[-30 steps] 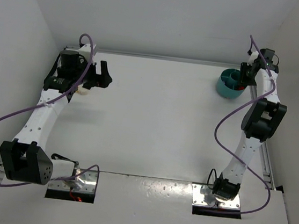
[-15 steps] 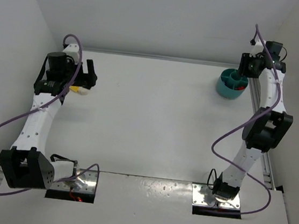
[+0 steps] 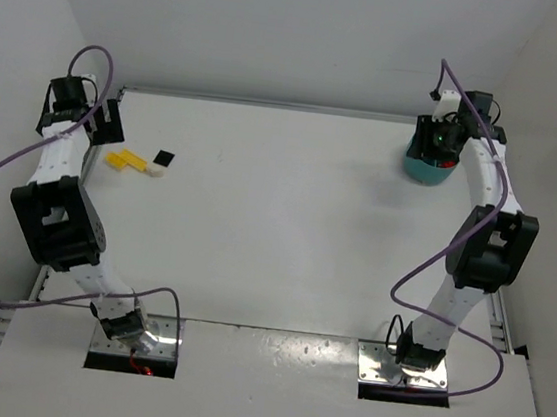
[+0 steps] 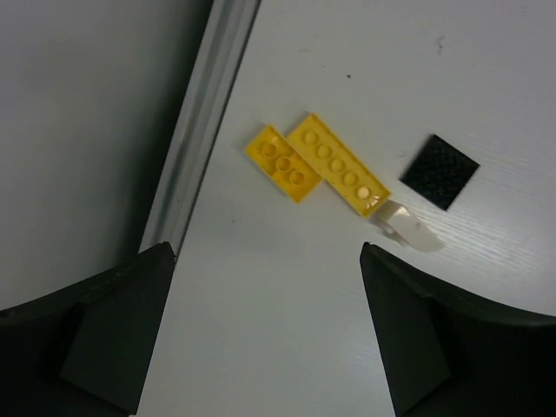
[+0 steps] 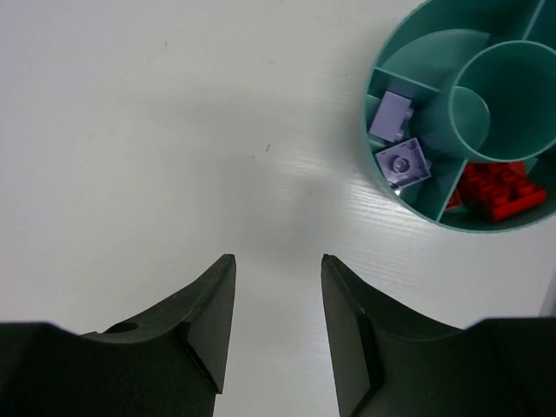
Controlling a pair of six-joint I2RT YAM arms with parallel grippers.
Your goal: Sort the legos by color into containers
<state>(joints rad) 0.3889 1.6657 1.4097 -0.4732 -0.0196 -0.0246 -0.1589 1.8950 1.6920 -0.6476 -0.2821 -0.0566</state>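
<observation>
The left gripper (image 4: 265, 254) is released and empty, at the far left near two touching yellow bricks (image 4: 334, 165), a black tile (image 4: 440, 171) and a cream piece (image 4: 408, 231). The right gripper (image 5: 276, 261), half parted, grasps nothing, just beside the teal tub (image 5: 426, 61) at the far right, where purple bricks (image 5: 402, 162) and red bricks (image 5: 495, 187) lie in separate compartments

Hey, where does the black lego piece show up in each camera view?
Top external: the black lego is at the far left, in the upper half, just right of the long yellow brick.
Left wrist: upper right, apart from the other pieces.
Right wrist: not in it.
Shared landmark: the long yellow brick, lying to its left in both views.
</observation>
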